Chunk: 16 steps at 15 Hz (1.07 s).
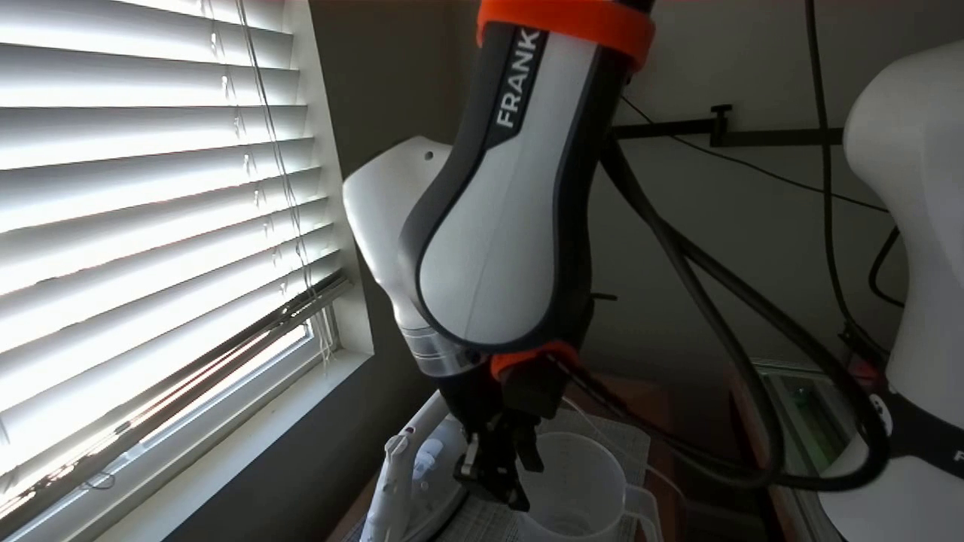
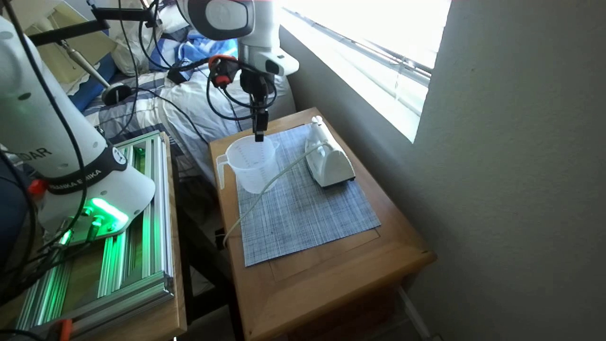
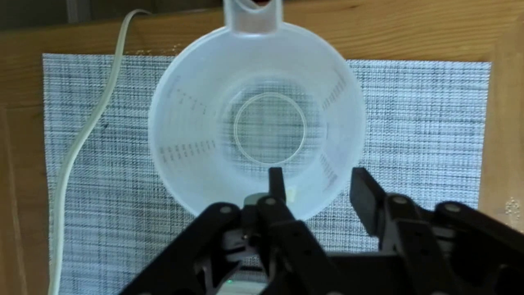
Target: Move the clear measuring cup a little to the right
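1. The robot's 1 arm is white, grey and black. It reaches out and bends down in both exterior views.
2. An orange band goes around the arm, high up in an exterior view.
3. The white wrist sits above the black gripper, which points down.
4. In the wrist view its 2 fingers are spread, with a gap between them.
5. A green light glows on the white base.
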Available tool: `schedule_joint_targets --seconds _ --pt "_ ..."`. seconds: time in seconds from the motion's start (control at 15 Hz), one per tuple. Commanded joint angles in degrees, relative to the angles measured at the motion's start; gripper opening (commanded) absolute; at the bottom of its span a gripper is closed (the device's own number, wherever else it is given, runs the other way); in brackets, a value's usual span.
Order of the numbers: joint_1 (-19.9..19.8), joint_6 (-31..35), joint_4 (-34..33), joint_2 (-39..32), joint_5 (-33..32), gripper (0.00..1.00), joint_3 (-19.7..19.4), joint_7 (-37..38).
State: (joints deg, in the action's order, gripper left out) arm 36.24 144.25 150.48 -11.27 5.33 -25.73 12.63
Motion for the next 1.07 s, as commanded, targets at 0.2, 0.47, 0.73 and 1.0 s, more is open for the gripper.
schedule_joint_targets --seconds 0.2,0.47,0.73,1.0 --pt "-17.44 -8.76 -1.9 9.39 -12.22 0.98 15.95 11.38" --pt "-24.37 -11.64 0.79 17.74 -11.51 1.0 21.31 13.57" --pt "-30.29 -12.23 4.12 26.24 -12.87 1.0 24.5 12.99" --pt "-34.49 -11.52 7.64 33.73 -12.61 1.0 26.77 10.99"
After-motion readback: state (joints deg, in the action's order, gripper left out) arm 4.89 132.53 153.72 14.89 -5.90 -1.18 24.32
